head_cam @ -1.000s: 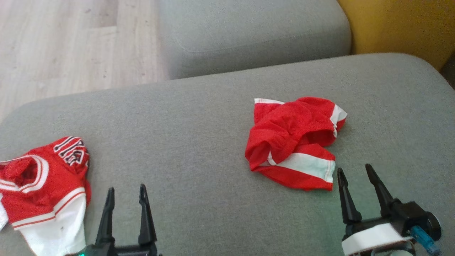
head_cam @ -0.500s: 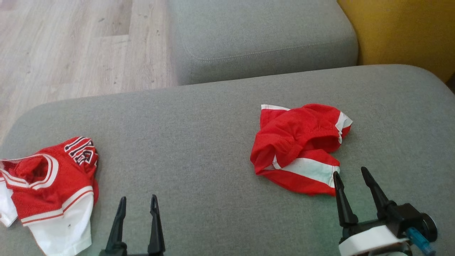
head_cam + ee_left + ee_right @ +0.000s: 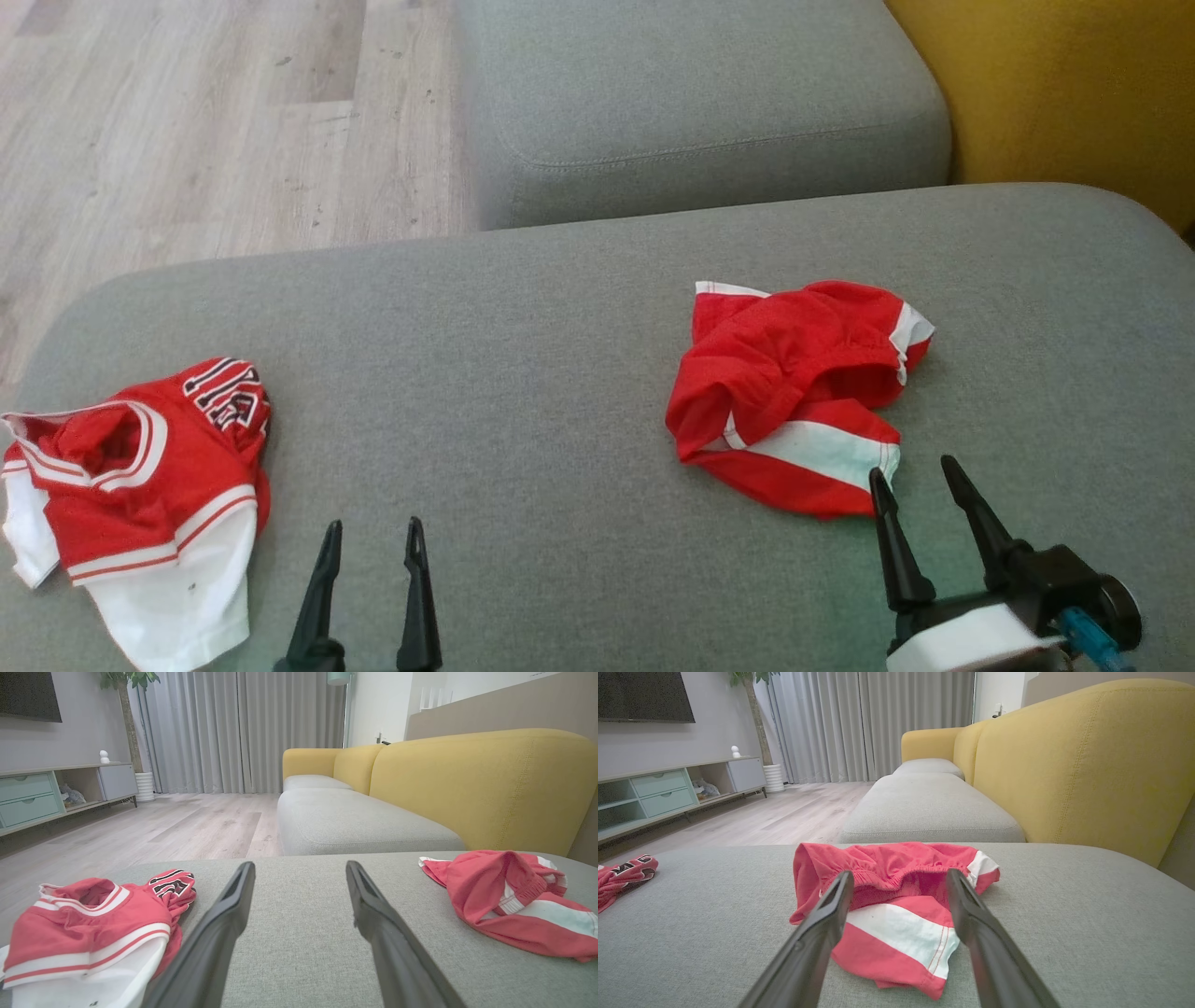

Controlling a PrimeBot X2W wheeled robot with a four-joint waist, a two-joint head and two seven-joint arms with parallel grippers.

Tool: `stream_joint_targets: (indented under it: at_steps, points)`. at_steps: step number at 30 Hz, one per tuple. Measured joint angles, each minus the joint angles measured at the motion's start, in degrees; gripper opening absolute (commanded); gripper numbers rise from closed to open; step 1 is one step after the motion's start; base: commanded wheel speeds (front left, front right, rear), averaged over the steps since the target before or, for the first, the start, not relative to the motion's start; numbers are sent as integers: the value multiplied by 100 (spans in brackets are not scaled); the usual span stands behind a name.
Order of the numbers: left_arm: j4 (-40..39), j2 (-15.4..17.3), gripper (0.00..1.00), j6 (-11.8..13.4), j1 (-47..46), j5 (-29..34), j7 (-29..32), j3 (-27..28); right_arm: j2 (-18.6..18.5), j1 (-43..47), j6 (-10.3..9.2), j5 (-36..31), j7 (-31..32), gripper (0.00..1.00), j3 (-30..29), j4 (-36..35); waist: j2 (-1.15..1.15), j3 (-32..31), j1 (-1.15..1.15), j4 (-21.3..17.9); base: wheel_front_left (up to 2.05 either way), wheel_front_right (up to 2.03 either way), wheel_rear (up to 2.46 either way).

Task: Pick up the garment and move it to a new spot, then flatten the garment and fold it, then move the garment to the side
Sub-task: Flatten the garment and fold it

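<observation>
Compared with a second ago, the head camera looks from a slightly different angle, so the whole scene sits lower and further right. Measured against the cloth, the right gripper (image 3: pixel 912 465) stands closer to the red shorts (image 3: pixel 784 373) than it did.

At the far left of the grey seat cushion (image 3: pixel 523 392) lies a crumpled red-and-white jersey (image 3: pixel 140 495) with black lettering on one fold. It reaches almost to the cushion's left edge. Just to its right, the left gripper (image 3: pixel 373 525) hovers over bare fabric with its two dark fingers spread wide and nothing between them. The middle of the cushion is plain grey weave.

Right of centre, the red shorts lie bunched in a loose heap on the cushion, well apart from the jersey. The elastic waistband gapes open and a broad white stripe runs along the near side. The right gripper sits at the near right corner of the shorts with its fingers wide apart and gripping nothing. In the head view its left fingertip overlaps the end of the white stripe. In the right wrist view the two fingers frame the heap (image 3: pixel 887 863). Whether either finger touches the cloth cannot be told.

Beyond the near cushion is a second grey cushion (image 3: pixel 700 103), with pale wooden floor (image 3: pixel 205 140) to its left and a yellow backrest (image 3: pixel 1064 84) to its right. The left wrist view shows the room beyond. A low cabinet (image 3: pixel 32 798) with pale green drawers stands against the left wall, a dark screen (image 3: pixel 28 695) hangs above it, and a tall plant (image 3: pixel 131 700) stands beside long grey curtains (image 3: pixel 243 728).
</observation>
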Motion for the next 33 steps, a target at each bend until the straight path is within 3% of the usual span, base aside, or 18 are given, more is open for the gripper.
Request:
stream_joint_targets:
  at_steps: [9, 12, 15, 19, 22, 29, 33]
  points:
    - [20, 0, 100, 30, -1, -70, 0, -85, 0, 1, 0, 0, 0, 100, -3, 30, 0, 55, 0, 10, 0, 0, 0]
    - [29, 9, 100, -157, -28, -300, 0, -283, 3, 0, 0, 7, 0, 100, -60, 29, 0, 113, 1, -44, 0, 0, 0]
    - [132, 7, 100, -547, -168, -559, 0, -681, 4, -2, 0, 14, 0, 100, -70, 18, 0, 180, 1, -194, 0, 0, 0]
    - [212, 10, 100, -1093, -808, -780, 0, -1277, 4, -38, 0, 75, 0, 100, 45, -52, 0, 318, 1, -532, 0, 0, 0]
    - [393, 5, 100, -1314, -1441, -859, 0, -1809, 7, -114, 0, 136, 0, 100, 146, -127, 0, 457, 1, -859, 0, 0, 0]
    - [1680, -3, 100, -1462, -2895, -1492, 0, -3016, 4, -506, 0, 318, 0, 100, 231, -245, 0, 950, 2, -1652, 0, 0, 0]
    - [2558, -1, 100, -1363, -4119, -2245, 203, -3626, 5, -825, 0, 522, 0, 100, 238, -324, 0, 1503, 2, -2110, 0, 0, 0]
